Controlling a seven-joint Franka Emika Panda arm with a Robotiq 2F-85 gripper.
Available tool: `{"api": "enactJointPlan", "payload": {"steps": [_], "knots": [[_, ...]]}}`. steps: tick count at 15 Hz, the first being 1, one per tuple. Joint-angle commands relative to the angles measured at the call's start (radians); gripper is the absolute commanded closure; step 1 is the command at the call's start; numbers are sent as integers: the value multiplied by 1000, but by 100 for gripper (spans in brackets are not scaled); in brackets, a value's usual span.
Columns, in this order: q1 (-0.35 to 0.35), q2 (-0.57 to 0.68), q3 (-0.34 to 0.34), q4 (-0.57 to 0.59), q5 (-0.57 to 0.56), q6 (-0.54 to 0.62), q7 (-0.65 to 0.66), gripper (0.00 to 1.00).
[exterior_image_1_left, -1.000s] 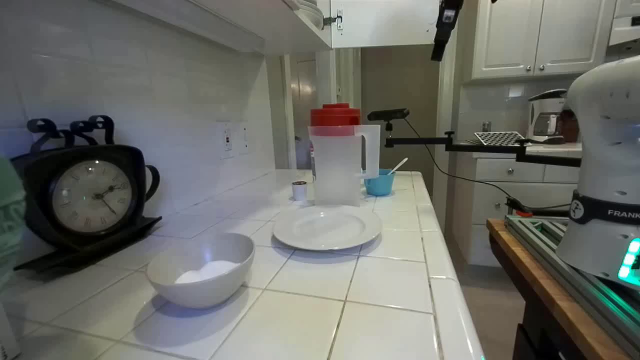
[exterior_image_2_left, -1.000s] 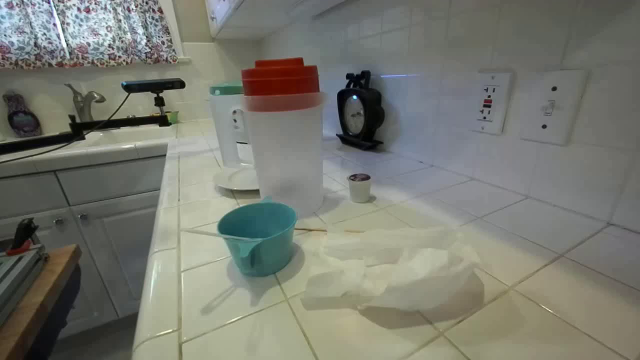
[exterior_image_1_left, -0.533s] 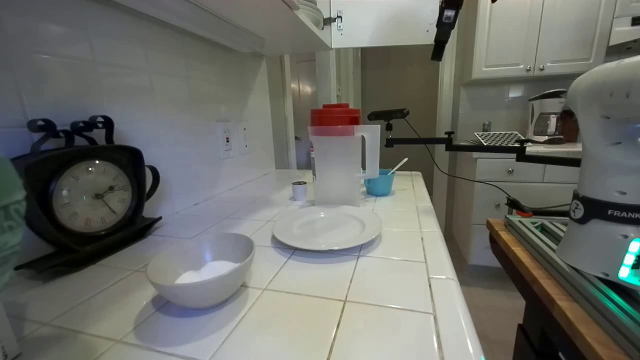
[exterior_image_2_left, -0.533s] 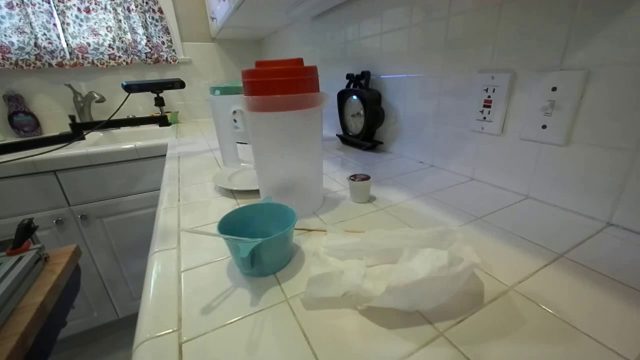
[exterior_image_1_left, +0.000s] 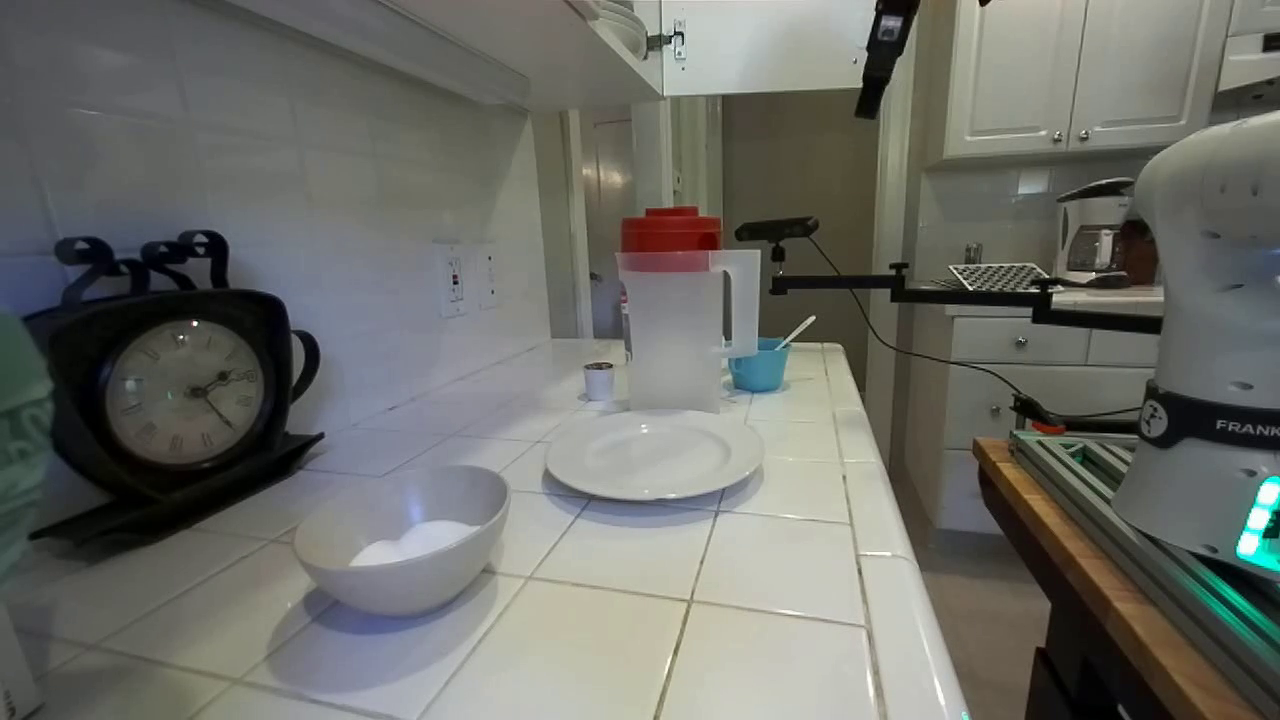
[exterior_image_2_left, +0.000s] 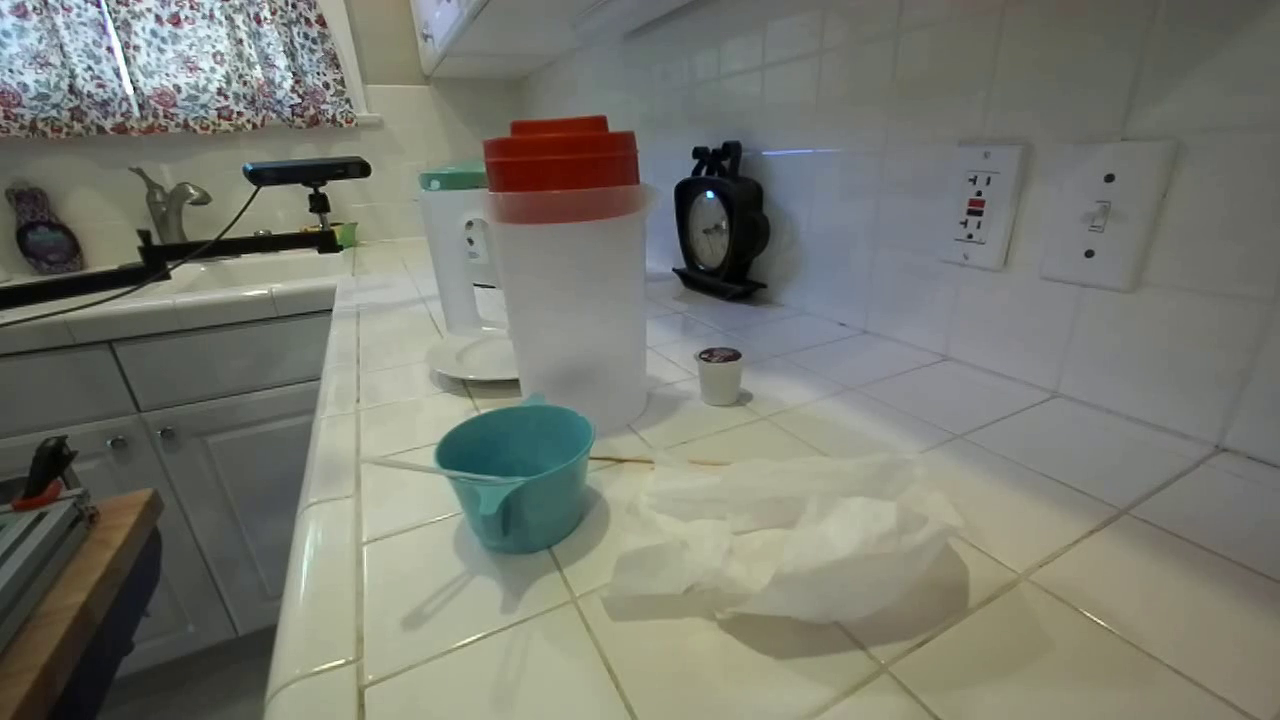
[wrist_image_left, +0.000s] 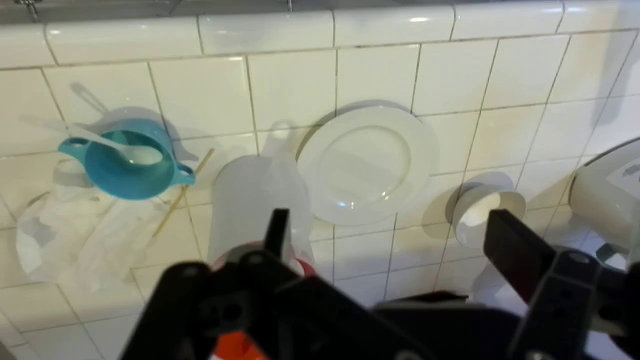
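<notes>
In the wrist view, the spread-wide hand (wrist_image_left: 388, 231) hides part of the pitcher (wrist_image_left: 247, 202). Only there we see the spoon's round end (wrist_image_left: 145, 155).

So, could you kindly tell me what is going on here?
At the moment nothing is being handled: the Franka arm has its jaws open and empty above the tiled counter. There, a red-lidded pitcher stands upright, with a white rimmed plate next to it and a white bowl on the plate's other side. A two-handled blue cup holds a white spoon, and crumpled white paper lies beside it.
</notes>
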Motion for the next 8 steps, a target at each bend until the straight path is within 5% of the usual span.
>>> {"api": "enactJointPlan", "payload": {"steps": [1,8], "knots": [[10,73,-54,70,21,123,-83,0],[105,343,-249,379,106,355,-328,0]]}}
